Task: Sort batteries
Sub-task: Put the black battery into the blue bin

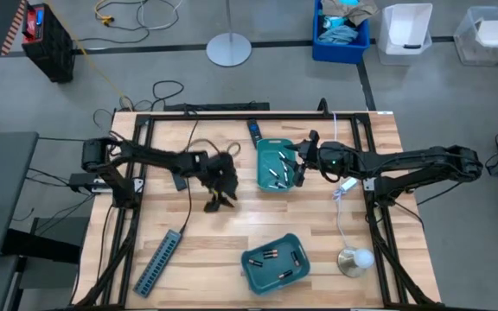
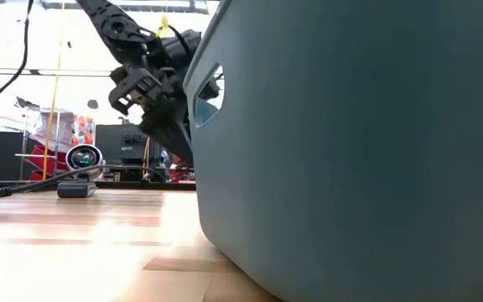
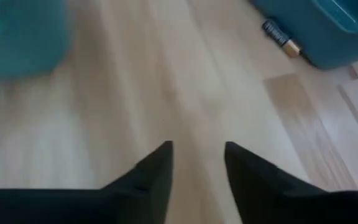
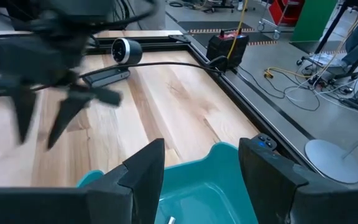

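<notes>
batteries [image 1: 277, 169] lie in two teal bins: several in the far bin [image 1: 263, 177] near table centre, several more [image 1: 276, 256] in the near bin [image 1: 254, 276] at the front edge. one stray battery [image 3: 281, 37], dark with a copper end, rests on the wood in the left wrist view, touching or just beside a teal bin wall; which bin that is i cannot tell.

left gripper [image 1: 220, 200] hangs over bare wood, left of the far bin and well apart from both bins. in its wrist view the two dark fingers [image 3: 151, 171] stand parted with only table between them: released, nothing held. no battery is visible under it.

right gripper [image 1: 302, 168] sits at the far bin's right rim, jaws spread wide above the teal interior [image 4: 204, 186], empty. its wrist view also catches the left gripper [image 4: 42, 93] blurred across the table.

grey power strip [image 1: 158, 262] lies at front left, a small lamp [image 1: 353, 260] at front right, a webcam [image 4: 127, 50] near the left edge.

risks, as judgement:
- the stray battery is round and lies against a bin wall; a finger closing from one side could roll or pin it rather than grasp it.
- right gripper close to the rim: a descent slightly off could catch the wall and shove or tip the bin.
- both arms converging on the far bin could crowd each other.
</notes>
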You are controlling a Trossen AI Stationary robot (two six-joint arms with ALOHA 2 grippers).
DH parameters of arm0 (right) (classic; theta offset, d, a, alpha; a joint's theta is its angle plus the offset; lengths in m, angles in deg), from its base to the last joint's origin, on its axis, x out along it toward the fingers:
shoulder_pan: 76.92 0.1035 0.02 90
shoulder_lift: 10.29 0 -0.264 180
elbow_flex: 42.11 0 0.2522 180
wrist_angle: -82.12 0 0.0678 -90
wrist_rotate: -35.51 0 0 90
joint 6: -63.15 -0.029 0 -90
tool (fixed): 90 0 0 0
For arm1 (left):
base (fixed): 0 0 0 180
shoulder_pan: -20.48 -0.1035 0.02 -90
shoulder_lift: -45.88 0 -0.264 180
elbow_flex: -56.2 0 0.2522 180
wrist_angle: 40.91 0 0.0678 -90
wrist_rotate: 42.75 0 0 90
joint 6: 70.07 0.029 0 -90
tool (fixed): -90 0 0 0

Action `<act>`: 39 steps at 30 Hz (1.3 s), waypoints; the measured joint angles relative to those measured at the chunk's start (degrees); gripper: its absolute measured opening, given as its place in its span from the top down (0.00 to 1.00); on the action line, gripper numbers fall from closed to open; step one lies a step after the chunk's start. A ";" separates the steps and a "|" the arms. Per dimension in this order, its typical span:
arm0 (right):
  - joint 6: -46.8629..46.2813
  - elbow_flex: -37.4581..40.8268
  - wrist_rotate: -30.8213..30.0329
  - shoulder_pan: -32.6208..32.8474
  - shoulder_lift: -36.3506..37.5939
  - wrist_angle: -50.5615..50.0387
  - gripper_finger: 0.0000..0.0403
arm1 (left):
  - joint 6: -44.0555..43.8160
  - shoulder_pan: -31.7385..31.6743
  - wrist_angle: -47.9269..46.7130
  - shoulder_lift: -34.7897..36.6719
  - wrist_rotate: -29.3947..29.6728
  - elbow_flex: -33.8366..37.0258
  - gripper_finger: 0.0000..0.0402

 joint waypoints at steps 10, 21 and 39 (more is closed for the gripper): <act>-0.44 0.00 0.00 0.00 -0.01 0.24 0.45 | -4.45 10.51 15.29 -5.71 8.01 0.17 0.47; -0.46 0.00 0.00 1.15 -0.02 0.38 0.45 | -8.25 16.31 22.32 -13.14 11.13 -2.46 0.48; -0.87 0.00 0.00 1.99 -0.02 1.35 0.45 | -8.53 22.31 23.17 -16.50 16.65 -6.45 0.45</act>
